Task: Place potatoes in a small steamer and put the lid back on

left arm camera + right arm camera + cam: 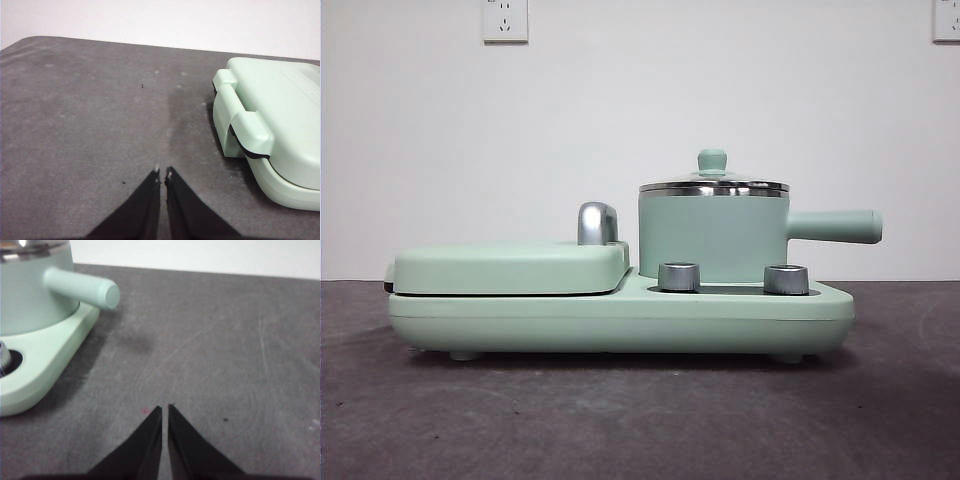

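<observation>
The small steamer (713,238), a mint-green pot with a steel rim and a straight side handle (835,227), stands on the right half of the green appliance base (620,322). The glass lid (714,184) with its green knob sits on the pot. The pot also shows in the right wrist view (30,295). No potato is in view. My left gripper (163,173) is shut and empty over bare table beside the griddle. My right gripper (164,408) is shut and empty over bare table, off the pot's handle side. Neither gripper shows in the front view.
The flat griddle cover (510,268) with a chrome handle (597,222) lies shut on the base's left half; it also shows in the left wrist view (280,115). Two steel dials (679,276) sit at the base's front. The table is dark grey felt (640,420).
</observation>
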`<act>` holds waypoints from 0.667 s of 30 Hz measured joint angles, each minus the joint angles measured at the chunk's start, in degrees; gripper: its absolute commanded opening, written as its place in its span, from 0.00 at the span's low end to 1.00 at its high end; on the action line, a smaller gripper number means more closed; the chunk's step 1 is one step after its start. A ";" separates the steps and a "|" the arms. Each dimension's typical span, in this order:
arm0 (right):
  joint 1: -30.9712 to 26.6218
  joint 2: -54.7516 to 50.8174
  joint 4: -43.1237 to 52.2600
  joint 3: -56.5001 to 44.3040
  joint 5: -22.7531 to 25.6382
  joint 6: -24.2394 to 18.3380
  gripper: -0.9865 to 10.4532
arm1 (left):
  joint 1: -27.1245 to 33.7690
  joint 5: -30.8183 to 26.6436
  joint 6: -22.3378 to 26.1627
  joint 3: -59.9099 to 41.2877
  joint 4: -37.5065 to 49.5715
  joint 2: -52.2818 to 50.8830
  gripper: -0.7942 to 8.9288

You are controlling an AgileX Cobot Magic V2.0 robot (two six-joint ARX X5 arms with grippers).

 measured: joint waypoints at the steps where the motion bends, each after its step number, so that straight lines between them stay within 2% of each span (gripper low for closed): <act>1: 0.00 0.00 0.07 -0.11 0.02 0.20 0.10 | 0.00 0.00 0.02 0.00 0.00 0.00 0.11; 20: 0.02 -1.81 3.21 -1.20 0.04 0.59 0.10 | 0.00 0.00 0.02 0.00 0.00 0.00 0.11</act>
